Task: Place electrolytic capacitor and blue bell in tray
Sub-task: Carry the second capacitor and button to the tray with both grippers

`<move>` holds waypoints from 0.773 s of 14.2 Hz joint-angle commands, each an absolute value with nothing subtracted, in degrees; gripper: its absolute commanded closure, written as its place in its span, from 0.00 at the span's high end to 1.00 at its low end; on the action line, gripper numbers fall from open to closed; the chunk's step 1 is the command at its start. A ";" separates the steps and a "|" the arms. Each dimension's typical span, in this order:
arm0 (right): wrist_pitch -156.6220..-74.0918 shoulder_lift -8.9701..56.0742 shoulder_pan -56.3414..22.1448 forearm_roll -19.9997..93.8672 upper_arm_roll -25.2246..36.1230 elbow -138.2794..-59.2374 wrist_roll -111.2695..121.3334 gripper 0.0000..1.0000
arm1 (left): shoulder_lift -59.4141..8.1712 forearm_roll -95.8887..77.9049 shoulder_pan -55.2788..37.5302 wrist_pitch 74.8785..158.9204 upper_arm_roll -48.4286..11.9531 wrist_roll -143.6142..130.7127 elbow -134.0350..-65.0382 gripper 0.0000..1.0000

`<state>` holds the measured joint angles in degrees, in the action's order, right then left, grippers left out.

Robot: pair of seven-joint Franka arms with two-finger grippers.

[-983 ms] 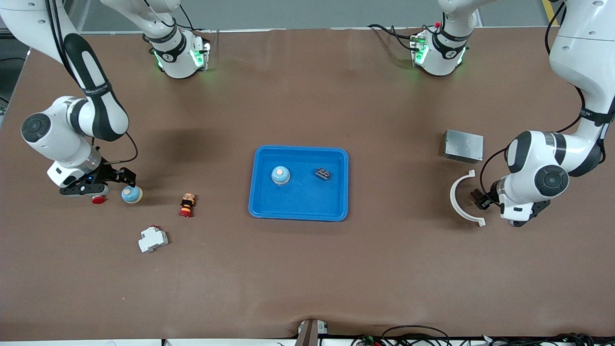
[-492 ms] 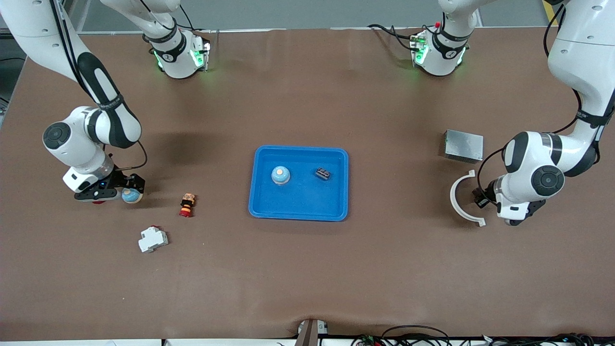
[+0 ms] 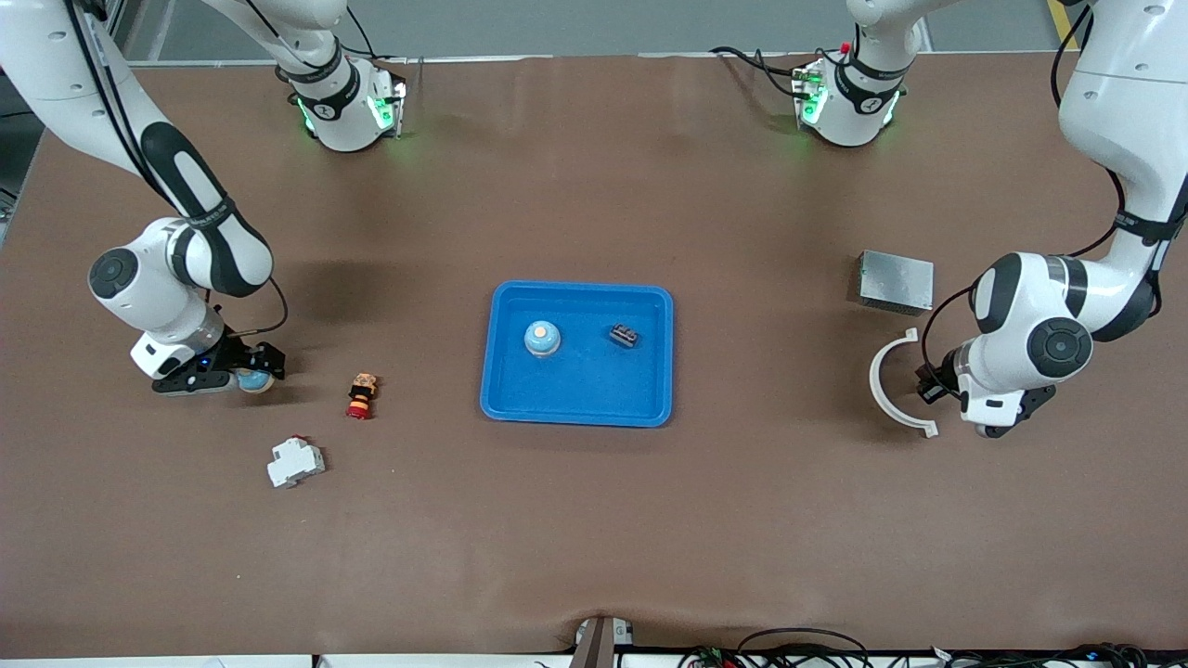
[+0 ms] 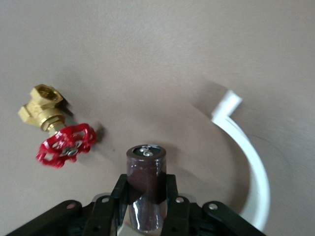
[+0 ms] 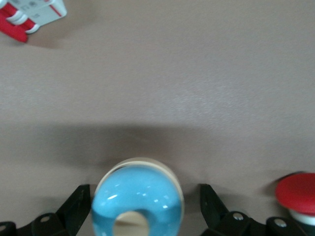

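Note:
The blue tray point(image 3: 575, 408) lies mid-table and holds one blue bell point(image 3: 542, 338) and a small black part point(image 3: 624, 335). A second blue bell point(image 3: 255, 379) sits on the table toward the right arm's end. My right gripper point(image 3: 243, 378) is low around it, open, with a finger on each side and not touching; the right wrist view shows this bell point(image 5: 138, 204) between the spread fingers point(image 5: 78, 209). My left gripper point(image 4: 146, 196) is shut on a dark brown electrolytic capacitor point(image 4: 146, 182), low over the table beside the white arc, at the left arm's end point(image 3: 926, 385).
A white curved piece point(image 3: 931, 428) and a silver box point(image 3: 896, 281) lie by the left gripper. A brass valve with a red handle point(image 4: 54, 132) lies close by. A red-and-black button part point(image 3: 361, 396), a white breaker point(image 3: 295, 461) and a red button point(image 5: 298, 194) lie near the right gripper.
My right gripper has moved from beside the second blue bell to low around it, covering the red button in the front view. The left arm has barely shifted.

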<state>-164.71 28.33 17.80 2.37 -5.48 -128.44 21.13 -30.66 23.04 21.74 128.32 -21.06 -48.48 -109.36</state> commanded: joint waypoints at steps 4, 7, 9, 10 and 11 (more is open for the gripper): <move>-161.22 26.21 18.72 3.25 -10.09 -127.35 16.29 0.00 | -22.25 23.47 22.06 123.85 -28.28 -47.64 -109.78 0.00; -144.47 19.97 16.28 2.90 -16.16 -122.81 -0.72 0.00 | -22.67 23.29 21.71 123.84 -33.56 -48.25 -106.97 0.00; -132.07 19.07 11.10 2.73 -16.44 -115.00 -11.72 0.00 | -23.46 22.94 20.92 123.84 -36.98 -50.35 -105.91 0.00; -128.18 19.25 8.46 2.29 -16.35 -111.39 -16.91 0.00 | -24.16 22.85 20.31 123.84 -38.92 -51.84 -105.73 0.00; -126.32 19.51 6.18 2.02 -16.35 -109.10 -21.23 0.00 | -24.87 22.94 19.43 123.92 -40.41 -53.51 -106.25 0.00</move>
